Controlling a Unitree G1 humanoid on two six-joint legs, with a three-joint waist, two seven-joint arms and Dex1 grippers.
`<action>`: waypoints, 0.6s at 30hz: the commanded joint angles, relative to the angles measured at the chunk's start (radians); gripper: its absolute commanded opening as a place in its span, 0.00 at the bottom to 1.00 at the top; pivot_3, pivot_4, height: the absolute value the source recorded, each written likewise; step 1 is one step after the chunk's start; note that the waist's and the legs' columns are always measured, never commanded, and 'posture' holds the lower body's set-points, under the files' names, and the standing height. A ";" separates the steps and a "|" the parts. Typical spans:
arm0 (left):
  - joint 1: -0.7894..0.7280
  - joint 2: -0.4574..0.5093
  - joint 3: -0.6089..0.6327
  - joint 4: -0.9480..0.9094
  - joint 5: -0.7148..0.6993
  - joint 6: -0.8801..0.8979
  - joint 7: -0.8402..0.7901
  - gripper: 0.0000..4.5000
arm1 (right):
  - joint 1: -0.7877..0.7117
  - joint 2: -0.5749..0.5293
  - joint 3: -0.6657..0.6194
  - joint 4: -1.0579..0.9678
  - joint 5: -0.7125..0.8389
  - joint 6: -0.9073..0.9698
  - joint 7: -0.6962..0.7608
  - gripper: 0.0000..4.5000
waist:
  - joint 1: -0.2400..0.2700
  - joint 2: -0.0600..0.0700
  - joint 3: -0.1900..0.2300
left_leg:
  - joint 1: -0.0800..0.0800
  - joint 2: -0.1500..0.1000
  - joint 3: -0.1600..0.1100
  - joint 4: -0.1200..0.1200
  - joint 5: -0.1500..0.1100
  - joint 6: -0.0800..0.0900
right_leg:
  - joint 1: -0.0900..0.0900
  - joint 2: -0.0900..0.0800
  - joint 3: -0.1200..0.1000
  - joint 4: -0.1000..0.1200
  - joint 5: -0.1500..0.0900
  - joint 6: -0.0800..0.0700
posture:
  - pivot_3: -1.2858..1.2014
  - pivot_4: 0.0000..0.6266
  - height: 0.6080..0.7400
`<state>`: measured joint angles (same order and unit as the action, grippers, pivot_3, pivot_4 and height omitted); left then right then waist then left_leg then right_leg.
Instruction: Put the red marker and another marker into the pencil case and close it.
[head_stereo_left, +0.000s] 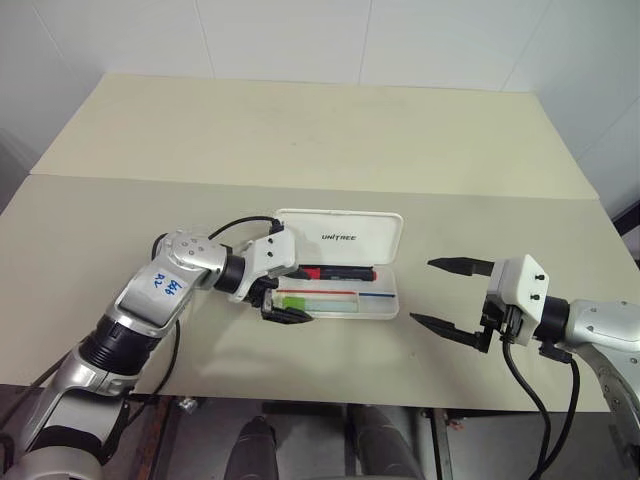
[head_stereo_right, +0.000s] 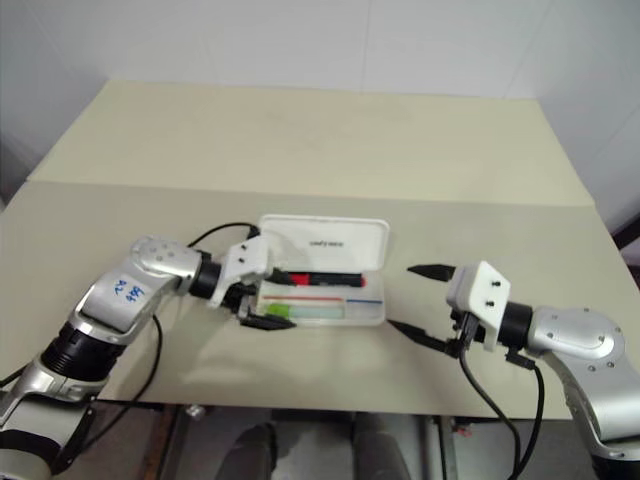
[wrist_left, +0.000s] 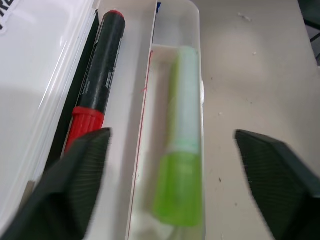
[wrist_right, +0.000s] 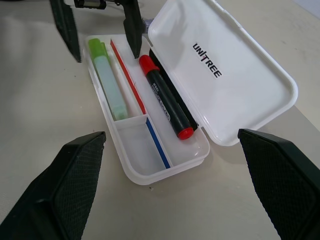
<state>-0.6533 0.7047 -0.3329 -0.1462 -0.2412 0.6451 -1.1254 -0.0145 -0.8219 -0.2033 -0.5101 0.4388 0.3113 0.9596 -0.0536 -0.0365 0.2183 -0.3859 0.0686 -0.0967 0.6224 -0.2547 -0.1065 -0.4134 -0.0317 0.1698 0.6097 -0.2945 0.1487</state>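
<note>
Nearest the head camera, the right claw hovers above the worktop with its two black fingers spread wide and nothing between them, well apart from the pencil case and aimed toward its short end. Both pens already lie inside that open white case: the red marker rests along the hinge side, just beside the raised lid with its black lettering, while another marker, the green highlighter with the pale body, lies in the long front compartment on the far side of the thin divider from it. At the case's opposite end the left claw straddles the highlighter's green end, fingers parted to either side and, as far as the wrist view shows, clear of the pen, so the drop looks complete. Loading therefore appears finished; what remains, judging by the lid still standing open, is to swing it over and press it closed.
</note>
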 joint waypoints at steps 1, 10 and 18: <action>-0.013 -0.013 0.038 -0.048 -0.027 0.017 0.008 1.00 | 0.001 -0.020 -0.035 -0.041 0.006 -0.002 -0.009 1.00 | 0.000 0.000 0.000 | 0.000 0.000 0.000 0.000 0.000 0.000 | 0.000 0.000 0.000 0.000 0.000 0.000 | 0.52 0.24 1.00; -0.003 0.024 0.176 -0.015 -0.037 -0.037 0.048 1.00 | -0.011 -0.031 -0.027 -0.020 0.005 -0.010 0.002 1.00 | -0.002 0.000 0.000 | 0.000 0.000 0.000 0.001 0.000 0.000 | 0.000 0.000 0.000 0.001 0.000 0.000 | 0.52 0.24 1.00; 0.022 0.088 0.296 0.027 -0.021 -0.063 0.124 1.00 | -0.054 -0.028 0.003 0.003 0.002 -0.016 0.010 1.00 | -0.001 0.000 0.000 | 0.000 0.000 0.000 0.003 0.000 0.000 | 0.000 0.000 0.000 0.001 0.000 0.000 | 0.52 0.24 1.00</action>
<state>-0.6390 0.7707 -0.0873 -0.1202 -0.2688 0.5872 -1.0273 -0.0638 -0.8422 -0.1985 -0.5005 0.4364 0.3078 0.9622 -0.0547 -0.0365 0.2183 -0.3858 0.0686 -0.0968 0.6250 -0.2547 -0.1065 -0.4129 -0.0317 0.1698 0.6107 -0.2943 0.1489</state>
